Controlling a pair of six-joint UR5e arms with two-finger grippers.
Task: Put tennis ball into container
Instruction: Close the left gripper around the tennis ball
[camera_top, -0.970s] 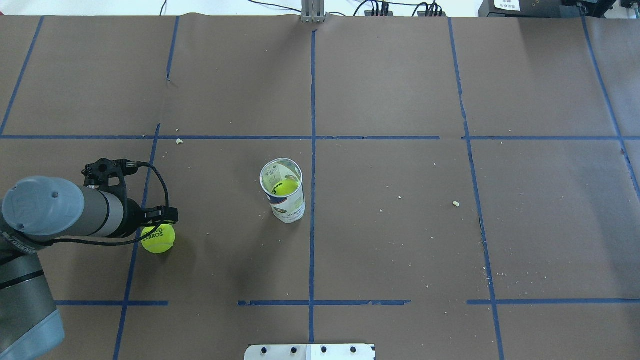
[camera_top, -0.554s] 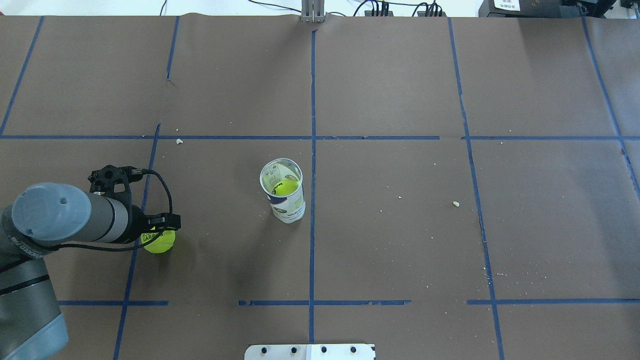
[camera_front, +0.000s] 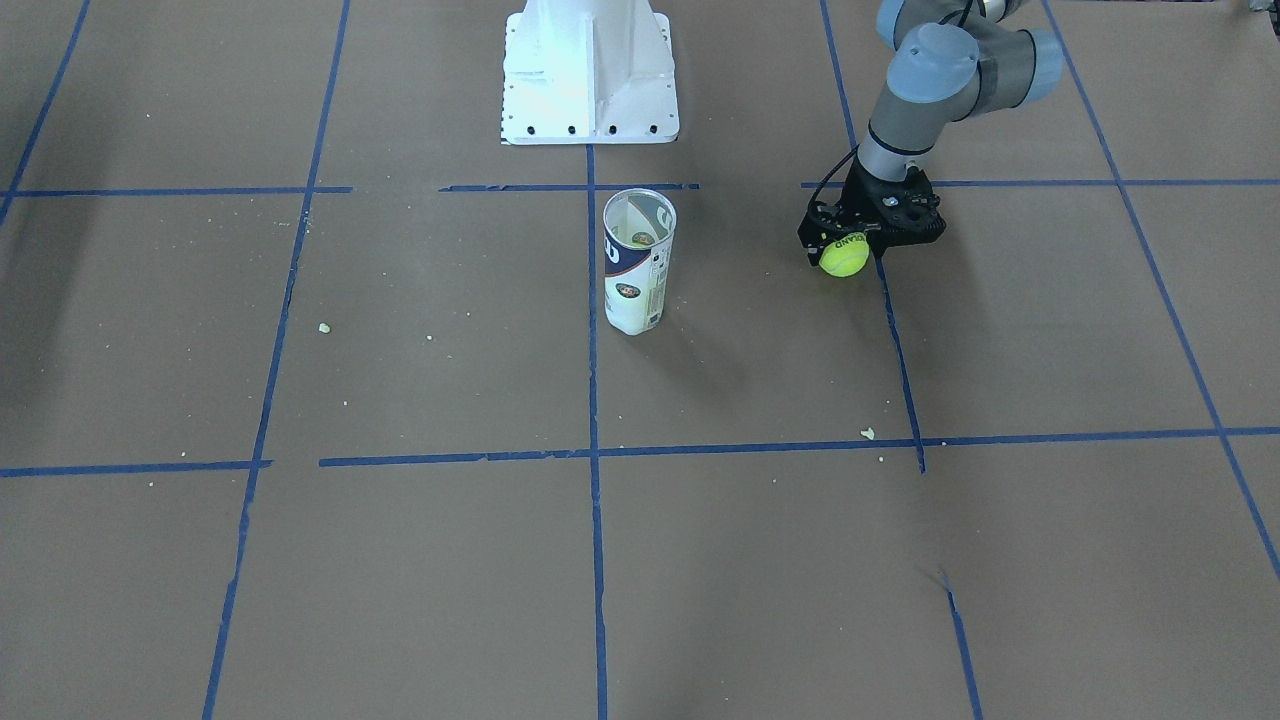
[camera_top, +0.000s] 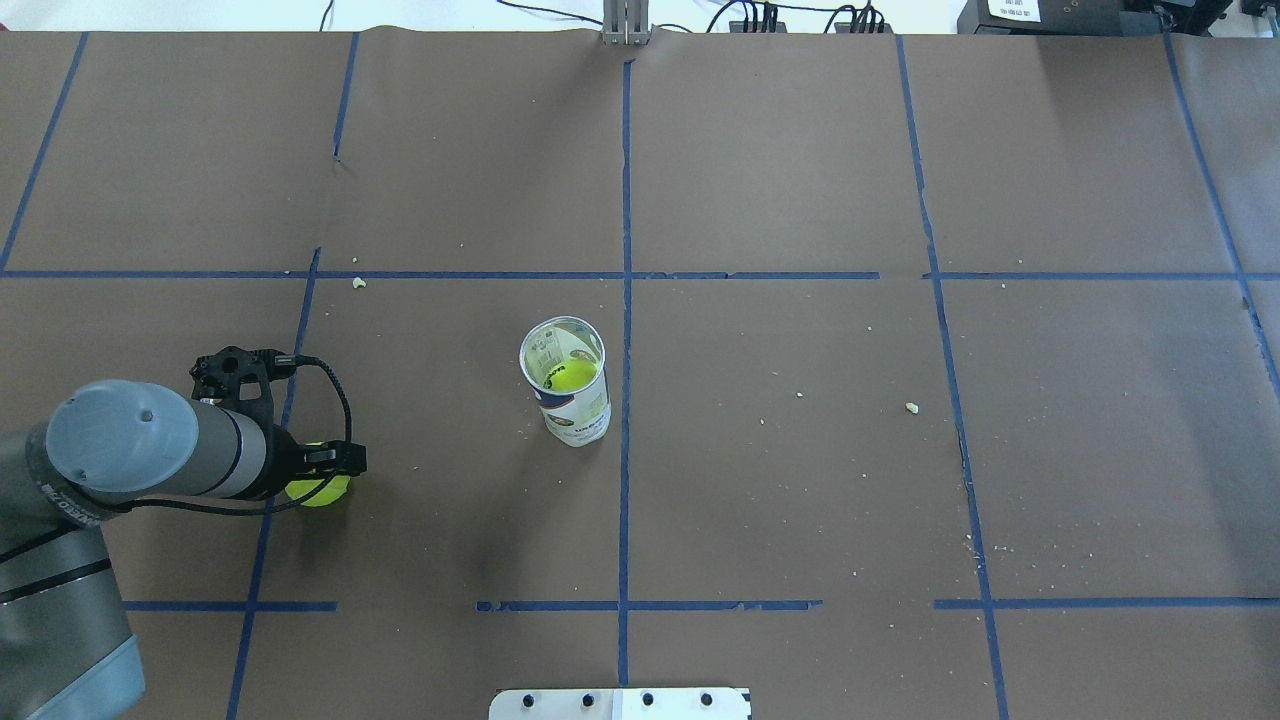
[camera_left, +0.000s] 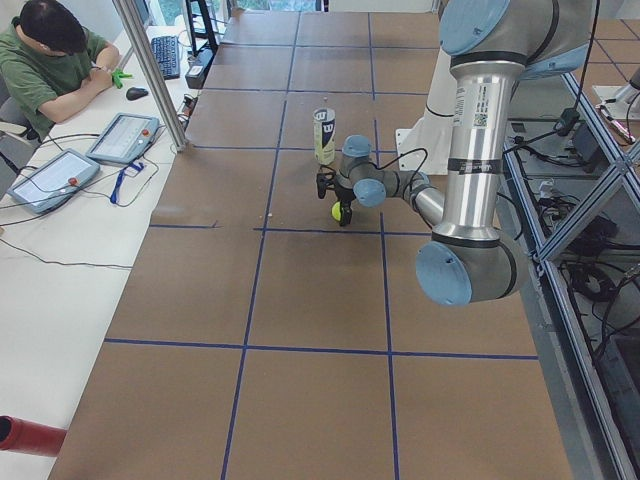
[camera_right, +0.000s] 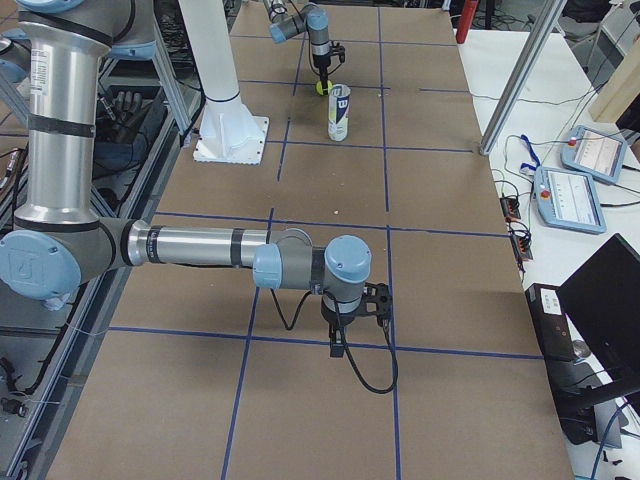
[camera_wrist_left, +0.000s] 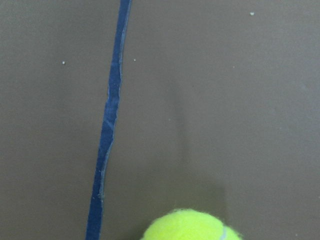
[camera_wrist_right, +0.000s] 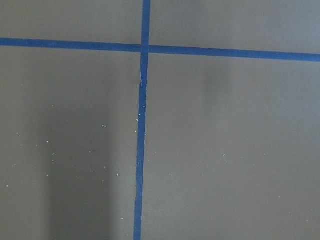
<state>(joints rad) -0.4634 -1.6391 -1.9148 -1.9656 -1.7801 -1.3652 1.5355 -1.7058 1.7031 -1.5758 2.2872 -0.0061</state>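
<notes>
Tennis ball (camera_top: 318, 490) on counter, well apart from container (camera_front: 638, 265), on its left side. My left gripper (camera_front: 848, 243) points down directly above ball; its jaws are open. Right gripper (camera_right: 352, 322) is much farther off, likewise open.

Brought the left gripper (camera_top: 318, 468) lower over the tennis ball (camera_top: 320, 493), covering its dark lettering and most of its top in the overhead view. Carried the left arm's grey elbow cap (camera_top: 122, 436) nearer the ball.

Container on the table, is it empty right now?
No, a yellow-green ball already sits inside the container, visible through its open mouth.
</notes>
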